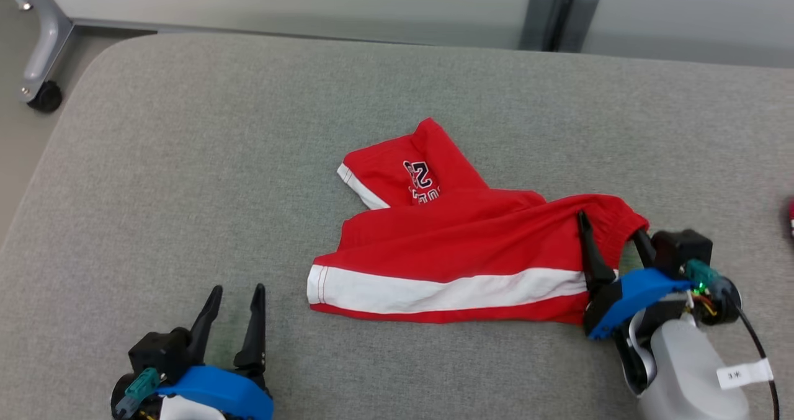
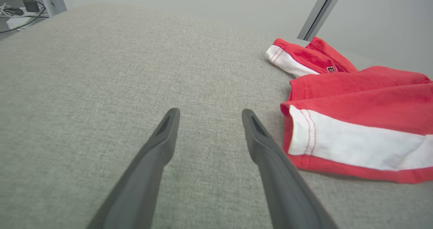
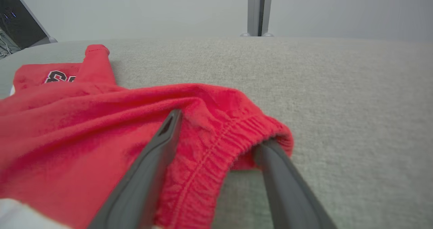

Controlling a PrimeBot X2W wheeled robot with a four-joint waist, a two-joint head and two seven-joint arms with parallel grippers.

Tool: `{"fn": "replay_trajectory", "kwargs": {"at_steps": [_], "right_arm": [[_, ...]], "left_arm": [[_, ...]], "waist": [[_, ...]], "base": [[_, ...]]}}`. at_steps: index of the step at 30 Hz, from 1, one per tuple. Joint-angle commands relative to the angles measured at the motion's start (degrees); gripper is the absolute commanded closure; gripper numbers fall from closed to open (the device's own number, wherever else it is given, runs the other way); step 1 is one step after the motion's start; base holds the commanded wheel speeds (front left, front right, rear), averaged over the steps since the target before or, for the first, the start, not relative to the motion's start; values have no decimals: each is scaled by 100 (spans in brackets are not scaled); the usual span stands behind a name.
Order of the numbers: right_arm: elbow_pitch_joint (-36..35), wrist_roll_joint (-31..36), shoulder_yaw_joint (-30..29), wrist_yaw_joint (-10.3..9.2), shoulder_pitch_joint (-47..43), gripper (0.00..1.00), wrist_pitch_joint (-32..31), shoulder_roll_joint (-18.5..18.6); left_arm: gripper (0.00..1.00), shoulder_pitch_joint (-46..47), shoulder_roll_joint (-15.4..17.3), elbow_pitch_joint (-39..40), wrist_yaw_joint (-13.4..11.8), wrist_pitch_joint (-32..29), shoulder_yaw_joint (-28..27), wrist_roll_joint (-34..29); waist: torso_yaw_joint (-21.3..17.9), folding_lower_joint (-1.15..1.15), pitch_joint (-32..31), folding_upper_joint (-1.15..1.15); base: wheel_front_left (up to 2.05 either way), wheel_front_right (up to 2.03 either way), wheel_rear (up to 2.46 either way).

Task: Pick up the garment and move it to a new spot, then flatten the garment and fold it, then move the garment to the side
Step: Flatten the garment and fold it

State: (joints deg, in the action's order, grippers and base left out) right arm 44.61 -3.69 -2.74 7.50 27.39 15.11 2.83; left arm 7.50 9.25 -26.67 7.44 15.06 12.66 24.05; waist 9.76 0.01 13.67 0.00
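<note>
Watching from beside the grey padded table [image 1: 186, 159]: red shorts [image 1: 465, 246] lie near its middle, a little right of centre, with the white side stripe [image 1: 446, 290] along the near edge. One leg [image 1: 415, 165], with a dark printed number, is flipped up at the far side, so the cloth is bunched and partly doubled rather than spread flat. The right gripper [image 1: 611, 227] sits at the right end of the shorts with its fingers spread wide. One finger lies over the red fabric and the other tip is tucked under the elastic waistband [image 3: 216, 144], so the band is straddled but not pinched. The left gripper [image 1: 237, 291] rests low at the near left, well apart from the shorts, fingers also spread and holding nothing. My reading on progress is that the shorts do not yet lie in their new spot. Flattening is not done, since the upturned leg and the creases remain. No neat fold has been made, and the shift to the side is outstanding. Most of the task appears to lie ahead.
</note>
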Motion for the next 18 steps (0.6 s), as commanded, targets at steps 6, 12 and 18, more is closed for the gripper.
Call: {"fn": "replay_trajectory", "kwargs": {"at_steps": [6,12,18], "right_arm": [[-727,-134,123,-2,-826,0,4,21],[-1342,-269,289,-1,-1611,0,4,19],[-1572,-377,501,-2,-2226,0,3,20]], "left_arm": [[0,-186,-13,21,7,12,-251,-208],[0,-466,-129,-32,7,12,-469,-467],[0,-834,-258,-87,7,12,-650,-783]], "waist": [[-316,-1,-432,0],[-516,-1,-877,0],[-699,-1,-1293,0]], "base": [[0,0,0],[0,0,0],[0,0,0]]}}
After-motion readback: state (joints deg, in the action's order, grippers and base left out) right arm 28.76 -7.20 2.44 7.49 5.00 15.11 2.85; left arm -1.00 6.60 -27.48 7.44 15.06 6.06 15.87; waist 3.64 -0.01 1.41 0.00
